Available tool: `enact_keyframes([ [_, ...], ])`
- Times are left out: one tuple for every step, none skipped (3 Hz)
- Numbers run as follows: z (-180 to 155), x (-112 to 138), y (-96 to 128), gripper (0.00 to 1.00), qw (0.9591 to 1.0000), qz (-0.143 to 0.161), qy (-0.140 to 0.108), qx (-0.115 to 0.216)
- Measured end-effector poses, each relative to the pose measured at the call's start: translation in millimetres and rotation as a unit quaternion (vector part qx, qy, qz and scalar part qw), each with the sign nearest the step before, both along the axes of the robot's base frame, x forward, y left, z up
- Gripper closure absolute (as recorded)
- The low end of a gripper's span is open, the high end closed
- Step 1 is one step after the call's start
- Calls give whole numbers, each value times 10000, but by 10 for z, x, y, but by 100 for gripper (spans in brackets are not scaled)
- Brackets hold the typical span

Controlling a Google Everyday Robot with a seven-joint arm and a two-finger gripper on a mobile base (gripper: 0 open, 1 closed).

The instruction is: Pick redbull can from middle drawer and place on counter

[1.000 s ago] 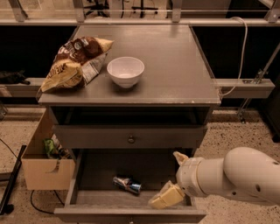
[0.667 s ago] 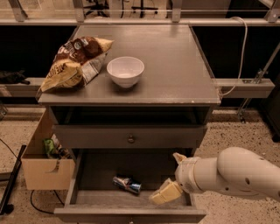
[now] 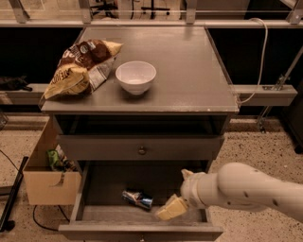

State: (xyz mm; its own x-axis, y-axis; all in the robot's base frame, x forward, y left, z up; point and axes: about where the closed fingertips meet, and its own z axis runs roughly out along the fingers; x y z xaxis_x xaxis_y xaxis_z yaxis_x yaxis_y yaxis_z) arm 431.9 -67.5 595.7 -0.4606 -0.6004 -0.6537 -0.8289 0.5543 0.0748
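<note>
As jaws gape over drawer point(image 3: 109, 184), arm point(image 3: 251, 191) cropped

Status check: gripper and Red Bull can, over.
Gripper open, in the open drawer, right of the can. Can on its side, not gripped. Nothing between them.

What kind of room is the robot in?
Probably a robot test lab, not a home: a grey wooden cabinet stands on speckled floor with rolling office-chair bases behind. The white arm's gripper hangs open over the pulled-out grey drawer, beside the small blue-and-silver can.
</note>
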Motion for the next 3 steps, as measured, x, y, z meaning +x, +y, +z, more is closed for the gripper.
enact_keyframes([
  [-432, 228, 351, 0, 9997, 154, 201, -46],
  [-993, 481, 692, 0, 9989, 239, 392, 19],
  [-993, 481, 693, 0, 9989, 239, 391, 19],
])
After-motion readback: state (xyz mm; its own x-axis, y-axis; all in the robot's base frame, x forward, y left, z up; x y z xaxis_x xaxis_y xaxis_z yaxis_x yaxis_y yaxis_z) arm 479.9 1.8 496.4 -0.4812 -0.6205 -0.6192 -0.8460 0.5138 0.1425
